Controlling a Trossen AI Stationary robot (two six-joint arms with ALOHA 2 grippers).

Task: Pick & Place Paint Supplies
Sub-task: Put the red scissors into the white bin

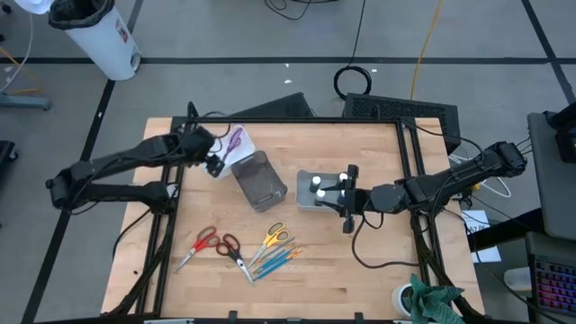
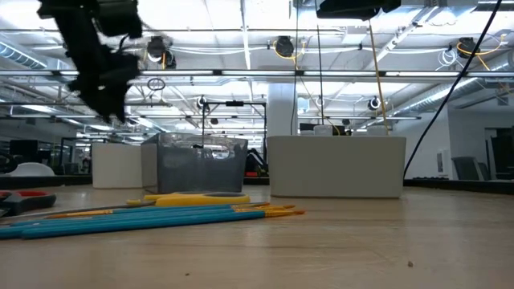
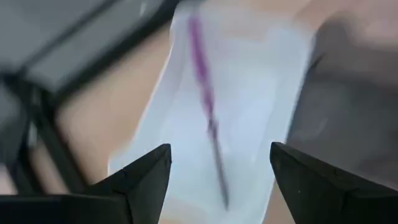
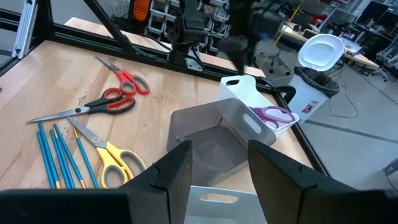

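Note:
My left gripper [image 1: 216,165] [image 3: 221,152] hangs open over a white bin [image 1: 236,148] at the table's far left. Purple-handled scissors [image 3: 205,99] [image 4: 273,115] lie inside that bin. My right gripper [image 1: 340,192] [image 4: 221,149] stands open, with nothing between its fingers, over a second white bin [image 1: 306,196] [image 4: 217,199]. Small bottles with white caps [image 1: 318,185] stand in this bin. Between the two white bins sits a grey see-through bin [image 1: 261,180] [image 4: 211,137]. Red scissors [image 1: 216,243], yellow scissors [image 1: 273,236] and blue brushes [image 1: 272,261] lie flat on the wood near the front.
Black frame rails [image 1: 166,225] run along the table's left and right sides. A green cloth [image 1: 432,301] and a cup lie at the near right corner. In the low view the brushes [image 2: 144,217] lie in front of the bins. Bare wood [image 1: 360,261] shows at the near right.

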